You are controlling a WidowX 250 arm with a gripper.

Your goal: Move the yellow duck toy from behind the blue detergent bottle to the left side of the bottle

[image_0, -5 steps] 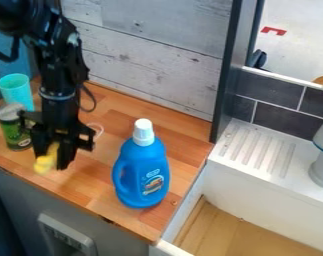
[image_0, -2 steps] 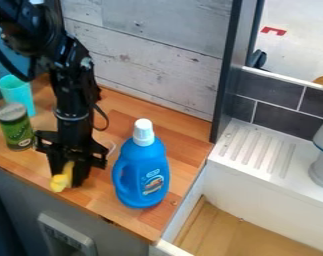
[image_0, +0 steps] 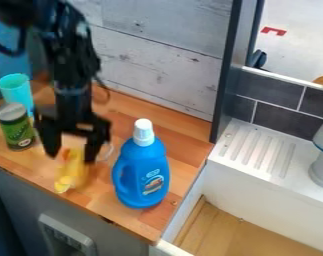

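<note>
wooden counter [image_0: 180,145] under the work, grey plank wall [image_0: 164,55] behind it; landmark for these notes: blue detergent bottle [image_0: 142,172], upright, white cap [image_0: 143,131] on top, handle toward the view's left. black gripper [image_0: 71,157] hangs down to the left of the bottle as seen, well spread, a clear gap between its two fingers, nothing clamped. below and between the fingertips, just left of the bottle and apart from it: yellow thing [image_0: 73,169], blurred, on the counter near the front edge, its brighter yellow end pointing toward that edge. whether a finger brushes it, cannot tell. thin pale loop [image_0: 110,151] between gripper and bottle, partly hidden. farther left of the bottle, past the gripper: green can [image_0: 17,131], upright, grey top. turquoise cup [image_0: 17,91] also left of the bottle, farther back, behind the can, open mouth up. dark upright post [image_0: 225,75] behind the bottle and to its right. right of the bottle, over the counter's end: white sink [image_0: 257,180] with wooden floor [image_0: 220,230] inside, ribbed white ledge [image_0: 260,150] farther back, dark tiles [image_0: 284,117] behind that. pale rounded object [image_0: 322,167] on the ledge, far right of the bottle, cut by the view's edge. pale socket plate [image_0: 67,237] on the grey counter front, lower left of the bottle.
</note>
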